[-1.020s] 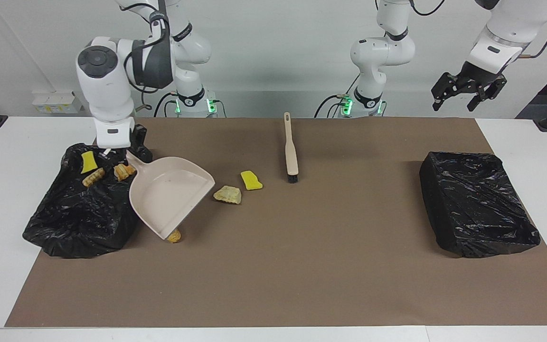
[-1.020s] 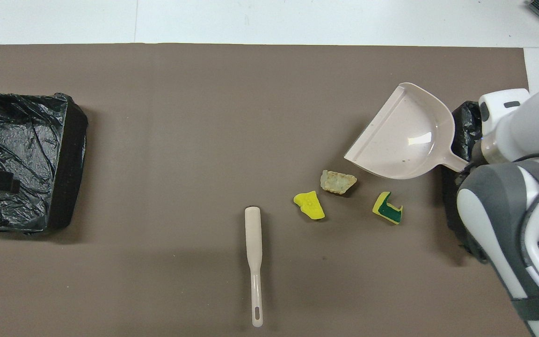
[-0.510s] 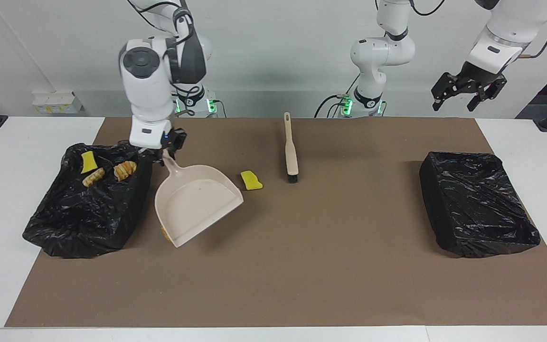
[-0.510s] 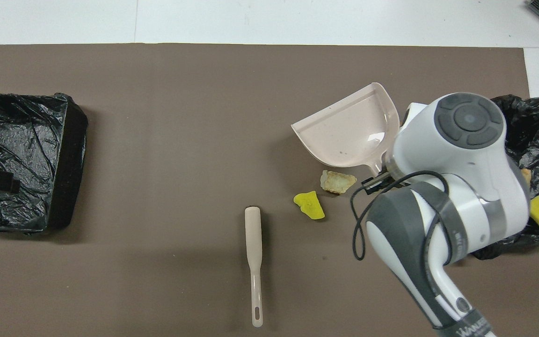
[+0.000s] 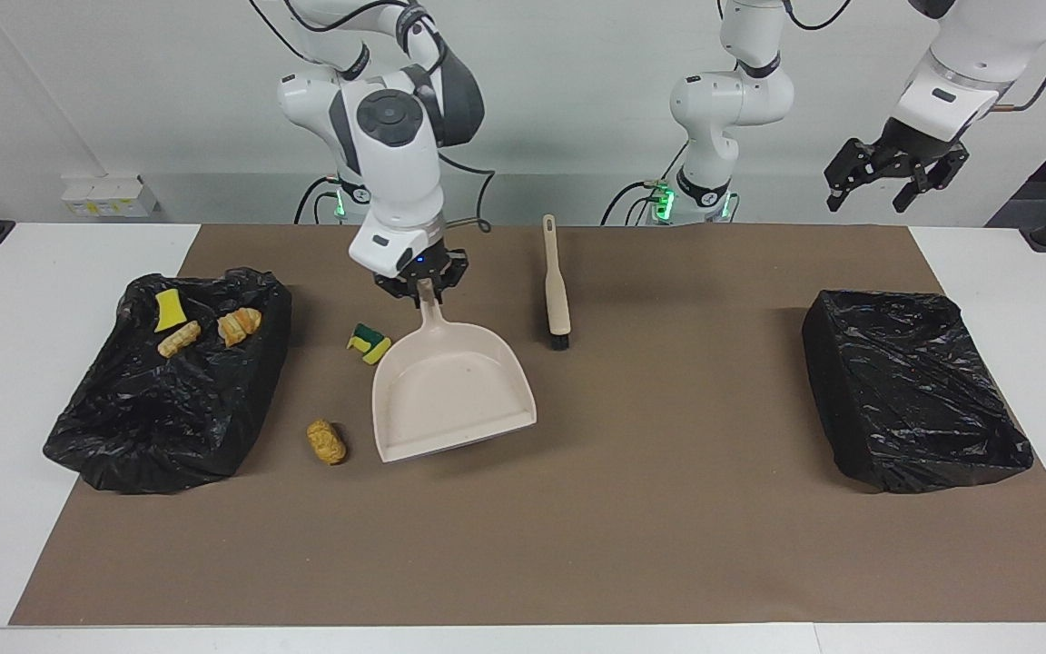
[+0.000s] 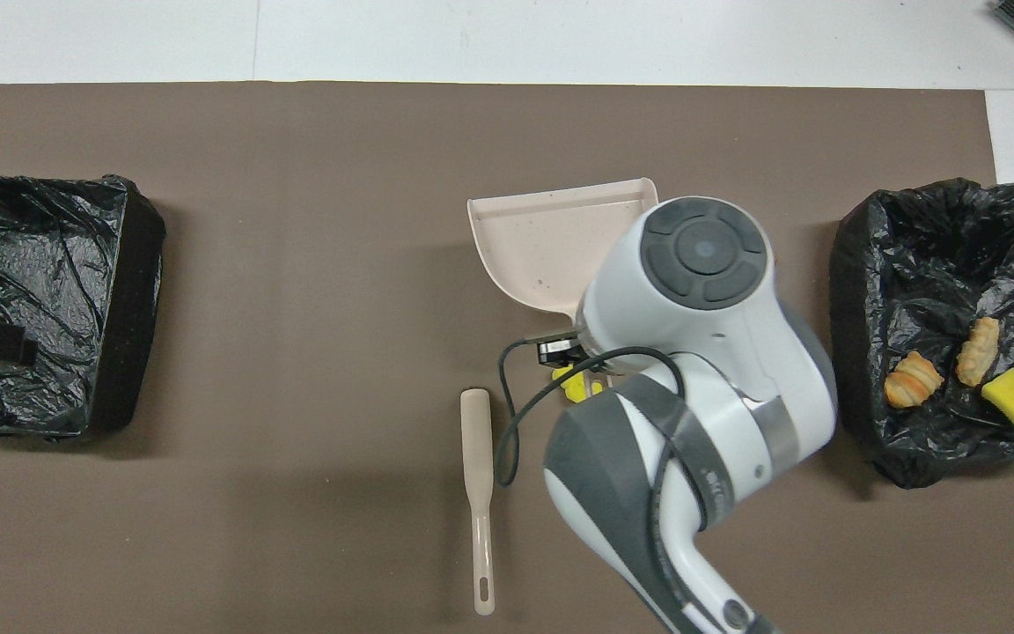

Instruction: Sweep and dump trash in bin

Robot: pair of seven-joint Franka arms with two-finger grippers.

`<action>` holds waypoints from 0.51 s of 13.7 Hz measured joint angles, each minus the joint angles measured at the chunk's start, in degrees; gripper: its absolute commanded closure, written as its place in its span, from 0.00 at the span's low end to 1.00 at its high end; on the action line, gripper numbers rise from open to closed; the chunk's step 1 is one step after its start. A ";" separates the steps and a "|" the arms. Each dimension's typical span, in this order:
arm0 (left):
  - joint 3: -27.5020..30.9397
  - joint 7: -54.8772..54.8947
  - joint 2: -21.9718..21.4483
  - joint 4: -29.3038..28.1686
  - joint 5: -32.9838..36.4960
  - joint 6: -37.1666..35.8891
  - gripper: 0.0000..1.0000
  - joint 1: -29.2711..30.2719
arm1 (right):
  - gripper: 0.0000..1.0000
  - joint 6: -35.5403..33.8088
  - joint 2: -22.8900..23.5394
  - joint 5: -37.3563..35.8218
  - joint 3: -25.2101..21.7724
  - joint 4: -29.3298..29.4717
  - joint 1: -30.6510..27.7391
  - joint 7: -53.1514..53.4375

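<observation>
The mat (image 5: 577,509) is plain brown on a white counter (image 5: 14,363). Both bins (image 5: 160,400) (image 5: 913,391) are lined in glossy black. Inside one lie a yellow bit (image 5: 168,311) and two golden-brown chunks (image 5: 180,340) (image 5: 239,324). On the mat: a green-and-yellow sponge (image 5: 369,342) and a golden-brown lump (image 5: 326,441). The dustpan (image 5: 450,391) is beige; the brush (image 5: 557,282) is beige with black bristles. The arms are white and grey, the hands (image 5: 420,280) (image 5: 895,173) black.
</observation>
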 measured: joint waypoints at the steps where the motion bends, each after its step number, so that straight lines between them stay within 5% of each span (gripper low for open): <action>1: 0.00 0.00 0.00 0.00 0.00 0.00 0.00 0.00 | 1.00 0.00 2.70 0.00 0.00 2.57 0.75 2.11; 7: 0.01 0.00 0.00 0.00 0.00 0.00 0.00 0.00 | 1.00 4.36 19.49 -0.17 -0.36 15.99 3.03 7.68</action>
